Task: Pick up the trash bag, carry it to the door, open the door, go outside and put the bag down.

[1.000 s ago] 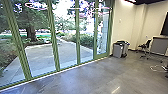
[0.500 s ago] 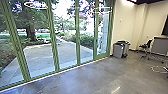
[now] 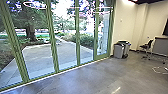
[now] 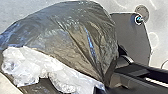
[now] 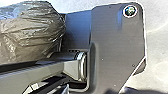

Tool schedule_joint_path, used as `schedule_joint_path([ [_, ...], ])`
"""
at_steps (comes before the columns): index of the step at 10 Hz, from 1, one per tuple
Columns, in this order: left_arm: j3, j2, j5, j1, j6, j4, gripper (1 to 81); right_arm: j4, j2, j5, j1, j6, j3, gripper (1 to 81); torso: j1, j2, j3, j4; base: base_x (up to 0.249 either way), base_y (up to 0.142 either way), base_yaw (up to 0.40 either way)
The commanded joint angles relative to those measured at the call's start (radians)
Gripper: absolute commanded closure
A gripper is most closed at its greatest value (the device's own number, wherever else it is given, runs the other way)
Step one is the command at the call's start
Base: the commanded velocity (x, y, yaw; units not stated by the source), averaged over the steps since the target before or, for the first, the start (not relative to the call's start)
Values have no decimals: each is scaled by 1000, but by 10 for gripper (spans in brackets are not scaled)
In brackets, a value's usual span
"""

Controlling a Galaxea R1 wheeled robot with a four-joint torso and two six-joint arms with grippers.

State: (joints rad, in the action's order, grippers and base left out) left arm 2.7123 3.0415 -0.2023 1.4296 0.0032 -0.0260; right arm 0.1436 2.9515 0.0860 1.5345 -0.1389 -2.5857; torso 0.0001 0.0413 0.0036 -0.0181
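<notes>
The trash bag, of dark shiny plastic with a crumpled whitish part (image 4: 23,66), hangs large in the left wrist view (image 4: 72,37); its folds run together at my left gripper (image 4: 105,88), which is shut on the gathered plastic. Part of the same dark bag (image 5: 30,32) shows beside the robot's bar in the right wrist view. Ahead stands a glass wall in green frames, and its narrow panel at the right end (image 3: 102,32) looks like the door; it is shut.
Grey bins (image 3: 121,50) stand against the pale wall just right of the glass. Farther right are a dark chair (image 3: 147,46), a desk (image 3: 160,46) and a pale cable or frame on the floor (image 3: 160,70). Beyond the glass lie paving (image 3: 40,58), a tree (image 3: 30,30) and bushes.
The whole head view has shifted slightly, with the bins and chair a little farther right, so the camera has moved a bit. The glass panels remain shut.
</notes>
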Motion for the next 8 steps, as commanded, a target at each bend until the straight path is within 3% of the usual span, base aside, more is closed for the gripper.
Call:
schedule_joint_path([
  [1, 0, 1, -58, -73, 8, -6, 811, 8, -1, 54, -59, 2, 3, 10, 0, 0, 0, 0, 101, -64, 0],
  [8, 0, 1, -58, -73, 7, -14, 811, 5, -1, 52, -61, 4, 1, 10, 0, 0, 0, 0, 102, -64, 0],
])
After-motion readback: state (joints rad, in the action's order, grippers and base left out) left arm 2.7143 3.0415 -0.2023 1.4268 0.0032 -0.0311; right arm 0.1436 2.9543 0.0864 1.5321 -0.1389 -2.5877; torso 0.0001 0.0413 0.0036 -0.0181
